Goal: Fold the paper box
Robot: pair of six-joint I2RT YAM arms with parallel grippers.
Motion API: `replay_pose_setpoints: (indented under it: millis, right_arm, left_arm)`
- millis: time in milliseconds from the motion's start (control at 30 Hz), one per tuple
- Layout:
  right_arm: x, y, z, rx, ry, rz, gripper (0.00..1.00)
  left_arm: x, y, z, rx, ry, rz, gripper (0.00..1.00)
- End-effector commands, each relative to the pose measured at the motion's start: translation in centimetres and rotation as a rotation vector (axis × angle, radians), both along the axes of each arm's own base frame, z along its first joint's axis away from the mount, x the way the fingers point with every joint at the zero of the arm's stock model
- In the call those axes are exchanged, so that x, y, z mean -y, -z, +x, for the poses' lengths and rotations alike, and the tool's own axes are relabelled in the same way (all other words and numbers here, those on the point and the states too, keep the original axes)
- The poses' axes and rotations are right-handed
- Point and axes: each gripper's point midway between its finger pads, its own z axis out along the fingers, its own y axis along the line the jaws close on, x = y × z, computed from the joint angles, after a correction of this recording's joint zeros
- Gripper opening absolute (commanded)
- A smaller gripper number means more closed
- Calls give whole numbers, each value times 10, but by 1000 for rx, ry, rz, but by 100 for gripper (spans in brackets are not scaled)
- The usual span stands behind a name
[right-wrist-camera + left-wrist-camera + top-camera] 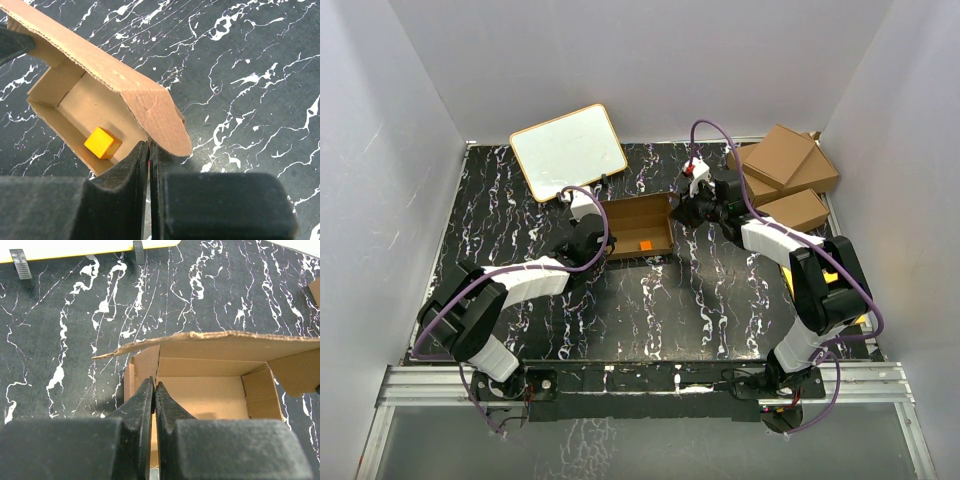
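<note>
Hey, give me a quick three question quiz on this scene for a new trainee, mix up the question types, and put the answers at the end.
1. True or false: the paper box is already folded shut.
2. What lies inside the box? A) an orange cube B) a roll of tape C) nothing
3. Which gripper is at the box end nearer the stacked cartons?
Key: 1 false, it is open on top; 2 A; 3 the right gripper.
</note>
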Motion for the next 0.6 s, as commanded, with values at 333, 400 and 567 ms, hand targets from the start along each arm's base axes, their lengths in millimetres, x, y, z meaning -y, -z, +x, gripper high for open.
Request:
replay_pose_setpoints:
  millis: [333,400,567]
  right_arm:
    - [-16,-30,-5,-35,37,106,8]
    - [-16,-24,-6,-48,47,89,8]
    - [-13,-8,-12,-57,67,53,8]
  left_arm:
    - [21,-8,-14,-27,85,-46,0]
    - [20,-8,-15,-29,86,-46,0]
    - [21,-7,-17,-30,92,-47,0]
